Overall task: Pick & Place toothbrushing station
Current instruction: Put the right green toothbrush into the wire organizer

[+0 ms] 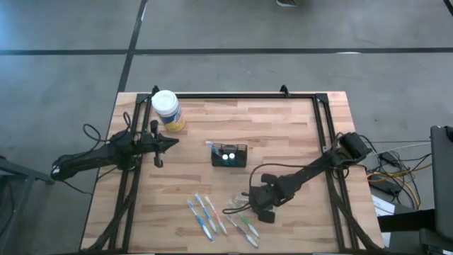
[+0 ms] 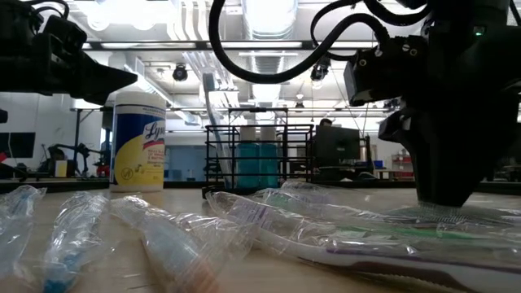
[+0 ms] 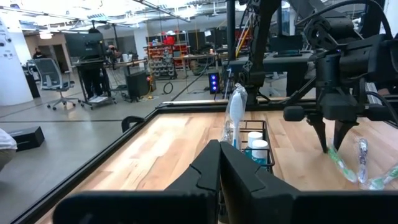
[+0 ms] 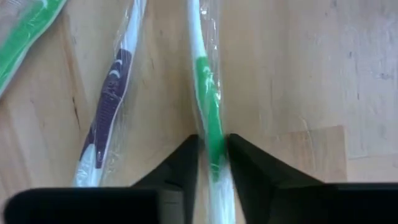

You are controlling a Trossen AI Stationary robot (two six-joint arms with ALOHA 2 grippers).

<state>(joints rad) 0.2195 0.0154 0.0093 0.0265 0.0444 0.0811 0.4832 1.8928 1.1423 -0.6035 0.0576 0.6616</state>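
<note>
The toothbrushing station (image 1: 229, 157), a small black mesh holder, stands at mid-table. It holds a wrapped toothbrush (image 3: 235, 112) and two white-capped items. Several wrapped toothbrushes lie near the table's front edge. My right gripper (image 4: 212, 142) points down over them, shut on a green-handled toothbrush (image 4: 208, 81), with a purple one (image 4: 109, 106) beside it. My left gripper (image 1: 173, 142) hangs shut and level at the table's left, touching nothing. My right gripper pinches the green toothbrush's handle (image 4: 211, 127) between its two fingers, through the clear wrapper. The fingers come from above, pointing steeply down, and lie across the handle. The toothbrush lies flat on the table.
A yellow canister (image 1: 168, 110) with a white lid stands at the far left. Blue wrapped toothbrushes (image 1: 204, 216) lie left of my right gripper. Black frame rails (image 1: 325, 127) run along the table's edges.
</note>
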